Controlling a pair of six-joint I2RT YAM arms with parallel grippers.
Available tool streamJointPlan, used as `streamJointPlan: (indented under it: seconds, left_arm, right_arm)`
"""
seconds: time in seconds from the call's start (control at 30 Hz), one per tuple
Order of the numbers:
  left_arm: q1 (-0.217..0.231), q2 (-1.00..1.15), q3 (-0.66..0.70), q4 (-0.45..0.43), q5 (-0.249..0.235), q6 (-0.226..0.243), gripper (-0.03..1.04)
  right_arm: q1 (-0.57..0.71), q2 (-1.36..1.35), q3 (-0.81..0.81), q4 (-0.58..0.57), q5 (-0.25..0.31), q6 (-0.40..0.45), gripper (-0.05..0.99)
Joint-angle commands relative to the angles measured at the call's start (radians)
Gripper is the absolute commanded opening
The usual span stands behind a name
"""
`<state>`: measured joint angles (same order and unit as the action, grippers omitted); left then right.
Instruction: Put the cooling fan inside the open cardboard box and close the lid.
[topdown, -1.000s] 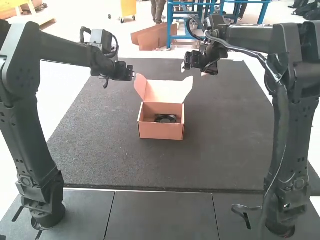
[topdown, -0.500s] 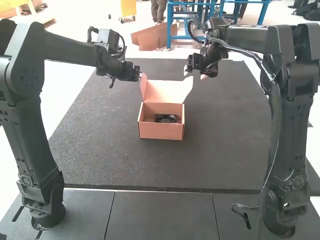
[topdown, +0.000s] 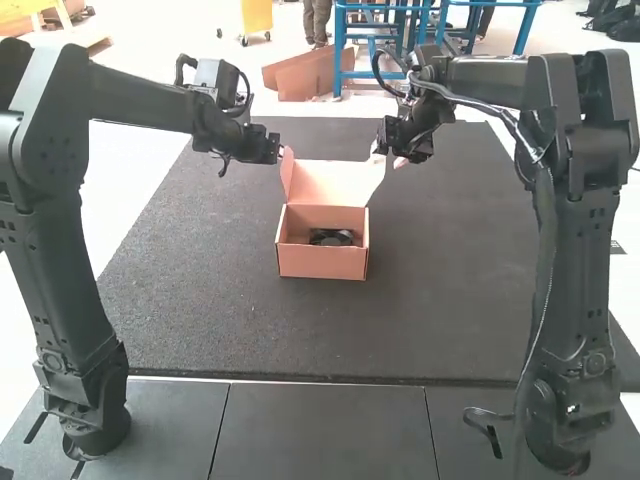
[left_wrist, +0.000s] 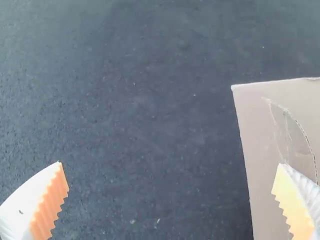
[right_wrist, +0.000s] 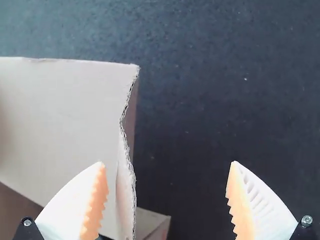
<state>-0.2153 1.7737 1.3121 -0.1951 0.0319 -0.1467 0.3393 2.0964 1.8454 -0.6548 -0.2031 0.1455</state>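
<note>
Cooling fan (topdown: 331, 237) lodged in cardboard box (topdown: 322, 258), lid (topdown: 330, 182) upright.
The box is set on the surface (topdown: 200, 290); the left hand (topdown: 272, 148) is held spread, empty, and the right hand is closing, at the lid's upper corners.

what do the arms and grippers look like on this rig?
Left arm and right arm are matte black, blocky links with round joints. Black cables loop at the wrists. Left gripper and right gripper have white ribbed fingers with orange serrated pads.
</note>
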Motion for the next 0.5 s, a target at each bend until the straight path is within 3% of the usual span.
streamJointPlan:
  seconds: [0.0, 0.47]
  left_arm:
    - [-0.002, 0.004, 0.036, 0.002, 0.016, 0.004, 0.97]
    - [-0.002, 0.003, 0.038, -0.003, 0.016, 0.006, 0.97]
  right_arm:
    - [0.006, -0.012, 0.044, 0.0, -0.013, -0.006, 0.52]
    - [0.006, -0.021, 0.069, -0.062, -0.019, -0.017, 0.19]
